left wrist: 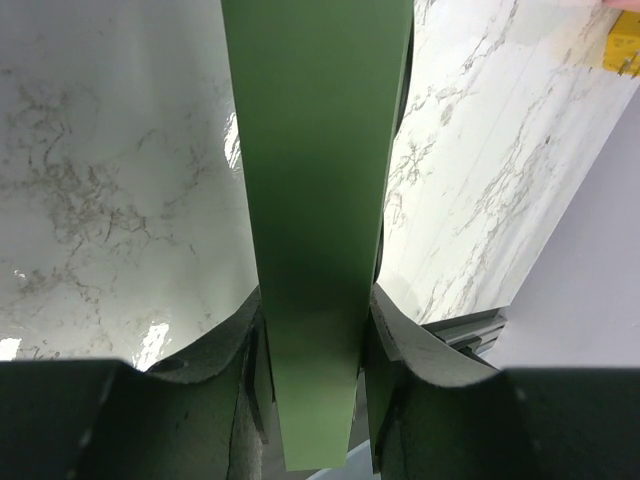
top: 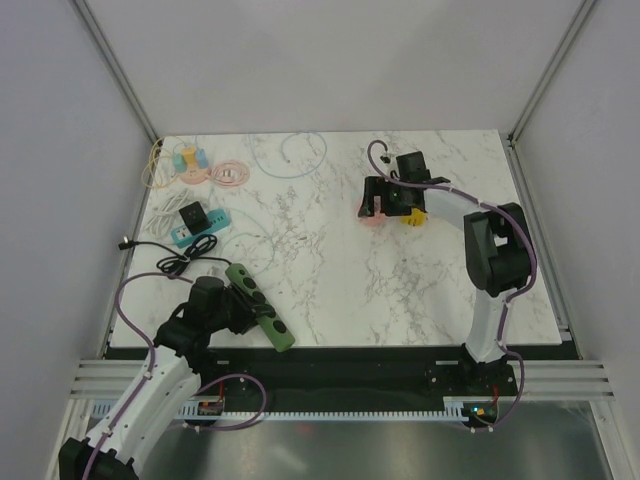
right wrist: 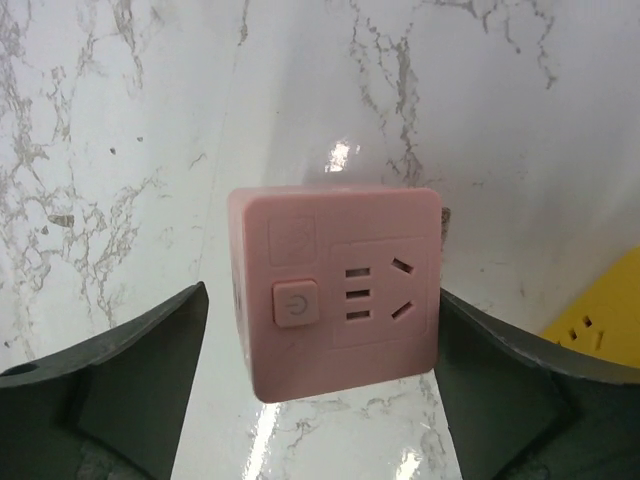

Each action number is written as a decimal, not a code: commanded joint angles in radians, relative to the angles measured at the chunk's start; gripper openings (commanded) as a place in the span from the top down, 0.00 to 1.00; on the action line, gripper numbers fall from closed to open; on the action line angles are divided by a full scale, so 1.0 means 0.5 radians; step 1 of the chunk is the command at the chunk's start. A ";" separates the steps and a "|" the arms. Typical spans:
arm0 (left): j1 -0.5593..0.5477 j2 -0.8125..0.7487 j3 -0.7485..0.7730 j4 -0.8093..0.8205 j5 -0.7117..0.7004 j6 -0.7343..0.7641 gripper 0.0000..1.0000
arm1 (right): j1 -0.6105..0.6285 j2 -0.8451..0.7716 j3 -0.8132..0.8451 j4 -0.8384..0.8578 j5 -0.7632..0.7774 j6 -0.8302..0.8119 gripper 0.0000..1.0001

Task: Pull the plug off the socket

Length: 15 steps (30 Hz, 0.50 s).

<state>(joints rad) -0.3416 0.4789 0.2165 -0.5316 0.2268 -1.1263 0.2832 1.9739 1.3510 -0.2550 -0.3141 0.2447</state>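
A green power strip [top: 262, 306] lies at the near left of the marble table. My left gripper [top: 232, 306] is shut on its sides. In the left wrist view the green power strip [left wrist: 315, 200] fills the gap between my left gripper's [left wrist: 318, 300] fingers. A pink cube socket [top: 371, 216] sits at the far right. My right gripper [top: 383, 207] is open around it. In the right wrist view the pink cube [right wrist: 335, 290] shows a power button and empty slots between my right gripper's [right wrist: 322, 300] spread fingers. No plug shows in it.
A yellow socket block [top: 412, 216] lies just right of the pink cube, also in the right wrist view [right wrist: 598, 322]. A teal strip with a black adapter [top: 192, 219] and a black cable [top: 170, 262] lie at left. Coiled cords and small adapters [top: 190, 162] sit far left.
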 commanded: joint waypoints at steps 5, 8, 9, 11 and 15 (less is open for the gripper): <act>0.011 -0.071 0.092 0.063 -0.021 -0.027 0.75 | -0.033 -0.036 0.491 -0.315 0.082 -0.186 0.02; 0.011 -0.077 0.095 0.063 -0.030 -0.027 0.71 | -0.036 -0.100 0.611 -0.349 0.018 -0.167 0.02; 0.011 -0.080 0.092 0.060 -0.033 -0.030 0.69 | -0.036 -0.119 0.630 -0.364 0.015 -0.161 0.02; 0.011 -0.093 0.089 0.063 -0.039 -0.033 0.64 | -0.033 -0.195 0.612 -0.377 0.036 -0.140 0.02; 0.011 -0.126 0.076 0.042 -0.064 -0.045 0.45 | 0.108 -0.376 0.409 -0.377 0.039 -0.127 0.02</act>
<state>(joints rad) -0.3416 0.4351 0.2165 -0.5434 0.2131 -1.1294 0.2817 1.8782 1.6039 -0.4084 -0.2920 0.1871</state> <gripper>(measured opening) 0.528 0.976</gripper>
